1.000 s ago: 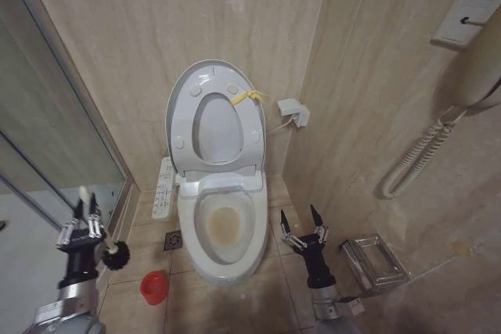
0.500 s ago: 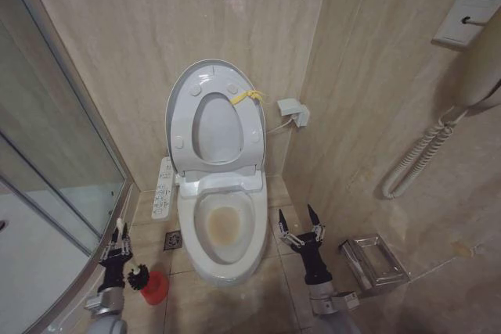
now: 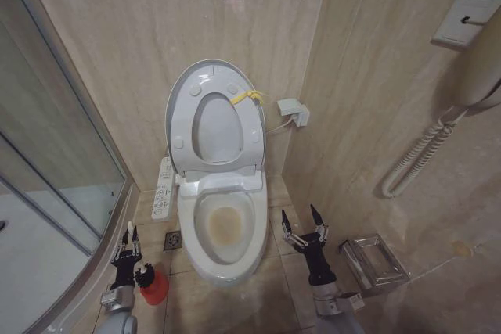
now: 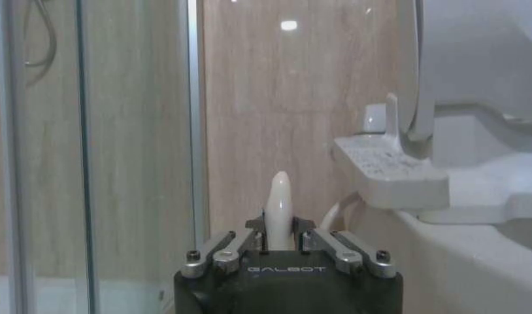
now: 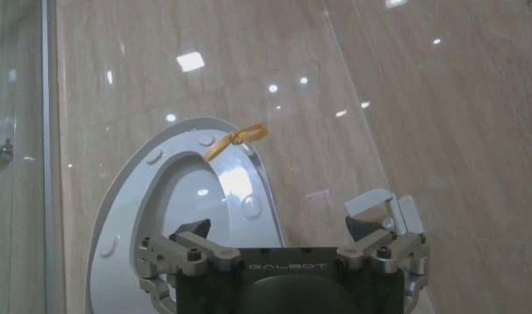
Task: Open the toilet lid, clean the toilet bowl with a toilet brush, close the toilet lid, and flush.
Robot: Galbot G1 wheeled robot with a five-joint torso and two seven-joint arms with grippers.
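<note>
The lid stands up against the back wall, with the seat up against it too. A yellow tag hangs at the lid's top edge. The bowl is open below, and its inside is stained brown. A white button panel sticks out on the bowl's left side.

The left gripper is low on the floor, to the left of the bowl, near the glass shower door. Its fingers are closed on the brush. The white handle pokes up between the fingers, as the left wrist view shows. The dark bristle head sits right at the top of the red cup, which stands on the floor just beside the bowl's front left. I cannot tell if the head is inside the cup or just above it.

The right gripper hangs to the right of the bowl, apart from it. Its fingers are spread wide and hold nothing. A metal rack is fixed to the right wall near it.
</note>
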